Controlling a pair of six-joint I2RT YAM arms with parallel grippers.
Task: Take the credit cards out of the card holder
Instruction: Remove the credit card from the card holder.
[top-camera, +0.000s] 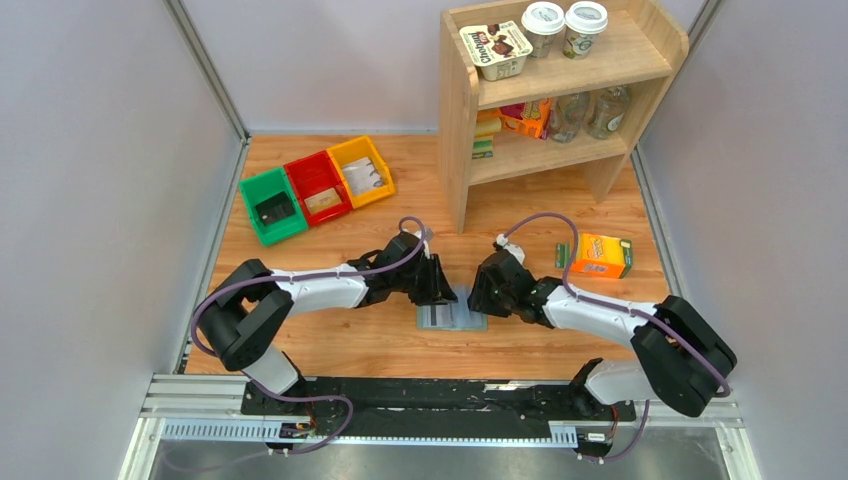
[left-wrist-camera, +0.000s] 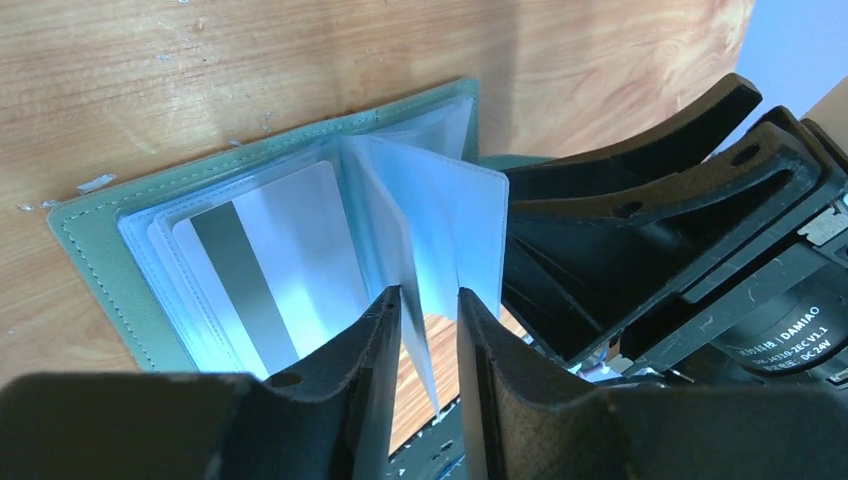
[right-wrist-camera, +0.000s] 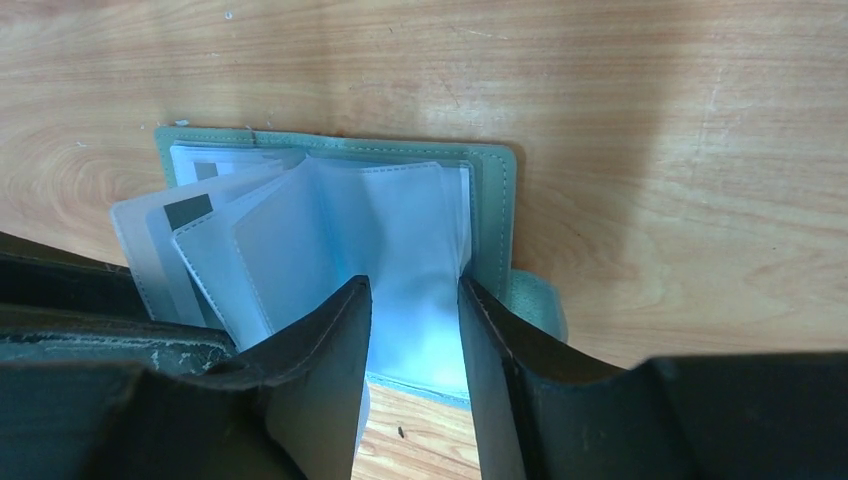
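Top external view: the card holder (top-camera: 452, 318) lies opened flat on the table (top-camera: 340, 350), midway between the two arms. They lean in from either side so each can work one leaf.
Left fingers (top-camera: 439, 293): parted, set astride one clear sleeve (left-wrist-camera: 440, 230) that stands on edge from the spine. From where I stand they look released, with a gap showing only on the right side of the plastic.
Right fingers (top-camera: 479, 298): also parted and grasping nothing. They are lowered over the fanned sleeves of the leaf on their own side, near the tab (right-wrist-camera: 535, 305), likely to steady that side or page through.
Card (left-wrist-camera: 268, 268): a pale one with a dark stripe sits fully seated in a pocket on the left arm's leaf. I can see none pulled out.
Why the sleeve stands: upright like a book page, it uncovers the striped card beneath.
Step in hand: I'd judge it is paging to a loaded pocket, with extraction not yet begun.
Next move calls for: closing on a card's edge, not the slippery sleeve, while the other arm pins the holder.
Risk: the light holder may slide, or lift whole with the card.
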